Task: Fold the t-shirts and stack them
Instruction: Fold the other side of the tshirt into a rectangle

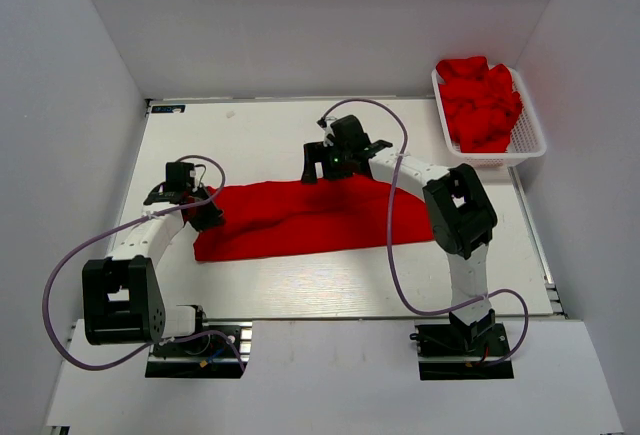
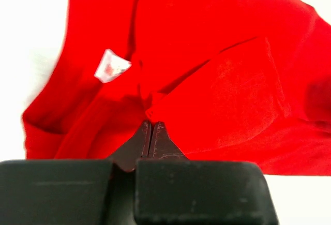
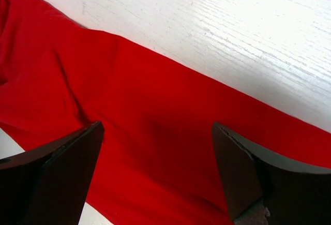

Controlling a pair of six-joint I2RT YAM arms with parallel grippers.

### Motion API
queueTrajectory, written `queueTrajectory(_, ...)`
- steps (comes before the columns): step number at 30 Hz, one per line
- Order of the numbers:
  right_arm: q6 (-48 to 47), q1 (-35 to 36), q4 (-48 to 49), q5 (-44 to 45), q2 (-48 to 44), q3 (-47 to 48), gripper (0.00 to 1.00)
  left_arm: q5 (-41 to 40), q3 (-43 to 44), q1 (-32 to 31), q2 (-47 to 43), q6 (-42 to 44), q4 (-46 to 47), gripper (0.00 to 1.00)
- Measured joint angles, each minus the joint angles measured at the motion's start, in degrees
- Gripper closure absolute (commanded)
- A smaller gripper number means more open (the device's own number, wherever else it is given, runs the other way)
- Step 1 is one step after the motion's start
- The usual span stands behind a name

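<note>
One red t-shirt (image 1: 300, 220) is seen spread across the middle of the table (image 1: 350, 290). A fold at its left end is pinched in the closed jaws of the left gripper (image 2: 151, 128). The right gripper (image 3: 155, 132) is held over its far edge, jaws wide apart. Further red shirts (image 1: 480, 105), too bunched to be counted, are heaped in one white basket (image 1: 530, 147) at the far right corner.

White mesh plastic basket (image 1: 500, 158) sits in the upper right of the top view, at the far right corner of the surface (image 1: 260, 140). The surface itself is white with a faint wood grain. There's a small dark sticker (image 1: 168, 109) at its far left corner. Plain pale walls (image 1: 70, 105) box it all in.
</note>
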Motion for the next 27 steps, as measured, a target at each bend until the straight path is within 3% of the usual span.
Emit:
queueTrajectory(16,-1.16,0.00,-0.61,3.28,-0.85,-1.07,0.10,-2.43,-5.38,-0.04,-2.73,-2.97,-5.57,0.86)
queueTrajectory(19,-1.18,-0.02,-1.42,4.09,-1.68,-1.99,0.10,-3.08,-6.40,-0.04,-5.68,-3.28,-6.69,0.70)
queueTrajectory(21,-1.20,-0.02,-1.57,4.37,-1.88,-2.16,0.10,-3.76,-7.23,-0.07,-8.00,-3.74,-7.17,0.47)
queueTrajectory(24,-1.27,-0.02,-1.64,4.48,-1.90,-2.23,0.10,-4.55,-7.61,-0.07,-8.85,-4.09,-7.78,0.22)
queueTrajectory(27,-1.42,-0.04,-1.70,4.50,-2.29,-2.56,0.10,-4.98,-7.61,-0.07,-8.00,-4.59,-8.41,0.12)
